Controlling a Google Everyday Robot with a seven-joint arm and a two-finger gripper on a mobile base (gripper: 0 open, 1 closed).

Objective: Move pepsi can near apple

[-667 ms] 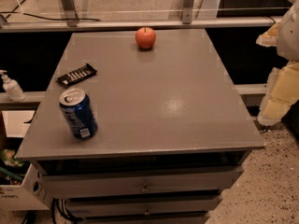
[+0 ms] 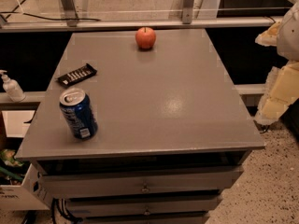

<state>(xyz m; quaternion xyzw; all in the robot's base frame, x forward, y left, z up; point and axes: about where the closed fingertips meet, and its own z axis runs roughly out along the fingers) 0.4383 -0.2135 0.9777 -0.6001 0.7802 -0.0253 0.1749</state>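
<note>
The pepsi can, dark blue with a silver top and a white label patch, stands upright near the front left corner of the grey table. The red-orange apple sits at the far edge of the table, near the middle. My gripper shows as a pale, yellowish shape at the right edge of the camera view. It is beside the table's right side, off the tabletop, and far from both the can and the apple. It holds nothing that I can see.
A flat black bar with white markings lies on the left side of the table, behind the can. A white pump bottle stands on a ledge to the left. Drawers sit under the tabletop. A metal rail runs behind.
</note>
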